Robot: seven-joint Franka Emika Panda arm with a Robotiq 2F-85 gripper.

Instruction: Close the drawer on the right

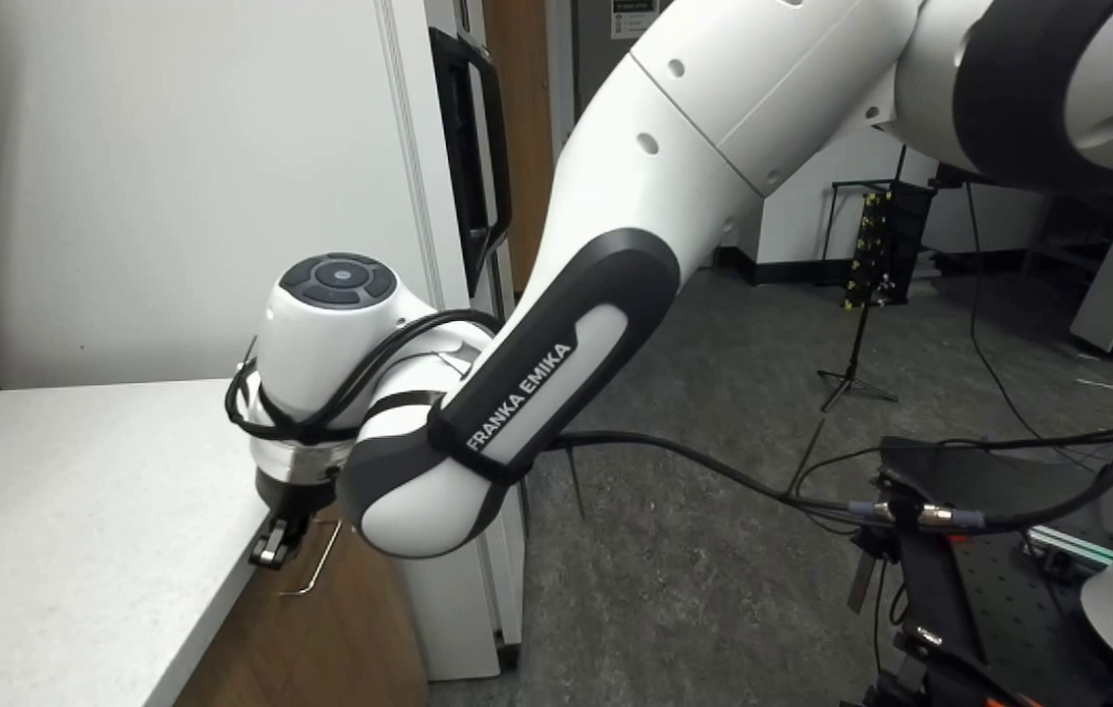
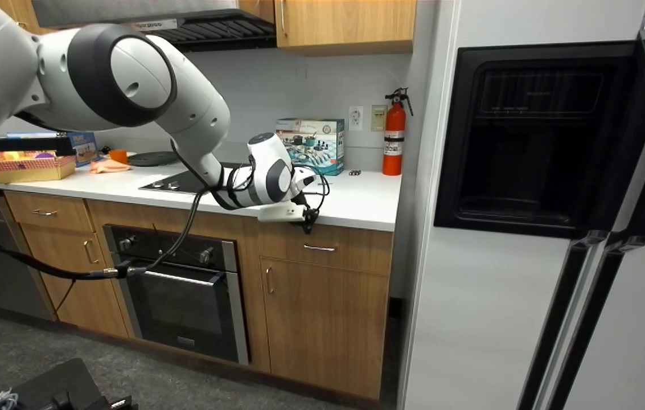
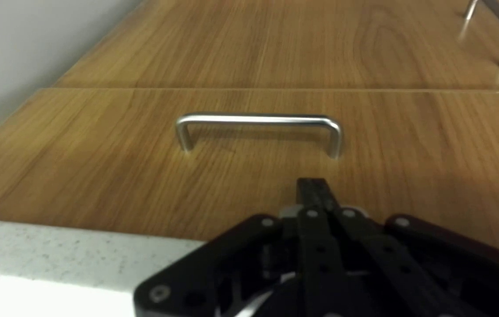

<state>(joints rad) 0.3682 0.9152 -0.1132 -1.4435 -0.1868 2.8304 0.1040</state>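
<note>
The drawer is under the countertop at the right end of the counter. Its wood front looks flush with the cabinet door below, and none of its inside shows. Its silver bar handle also shows in the wrist view and in an exterior view. In the wrist view the drawer front fills the middle. My gripper is shut with its fingertips together and nothing between them. It points at the drawer front near the countertop edge, beside the handle and apart from it. Whether the tips touch the wood cannot be told.
The white countertop juts out beside my gripper. A cabinet door with its own handle is below the drawer. A white refrigerator stands to the right. A fire extinguisher and a box stand on the counter.
</note>
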